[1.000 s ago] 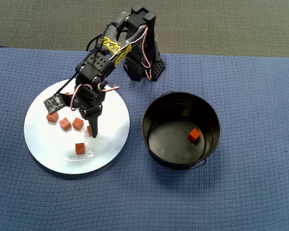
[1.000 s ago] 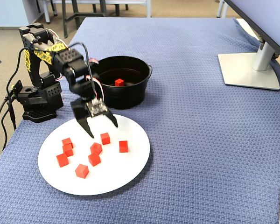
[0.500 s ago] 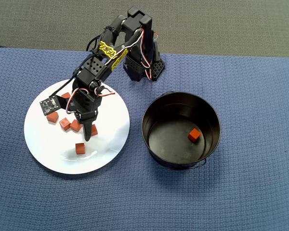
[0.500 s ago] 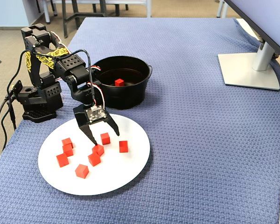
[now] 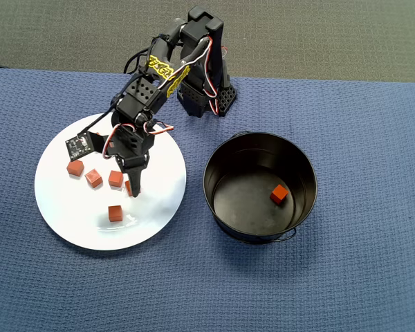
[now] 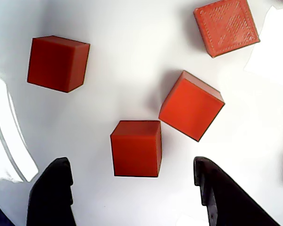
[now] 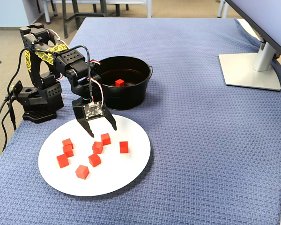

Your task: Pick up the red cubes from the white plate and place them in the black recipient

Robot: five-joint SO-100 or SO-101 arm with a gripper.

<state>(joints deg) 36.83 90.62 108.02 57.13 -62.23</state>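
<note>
Since half a second ago the claw [image 7: 102, 128] has barely moved; its two fingers are spread wide and hold nothing, tips hanging just above the white plate [image 7: 126, 173]. In the wrist view only the two black fingertips [image 6: 54, 193] show, cut off at the bottom edge, with one red cube [image 6: 136, 148] lying between and ahead of them, touching a neighbour at a corner. In the fixed view eight red cubes [image 7: 94, 160] lie loose on the plate, turned every which way; in the overhead view the arm hides some of them. One more cube [image 5: 279, 194] sits on the bottom of the black recipient [image 5: 221, 200], which stands beside the plate on the blue-covered counter [image 7: 201, 154].
</note>
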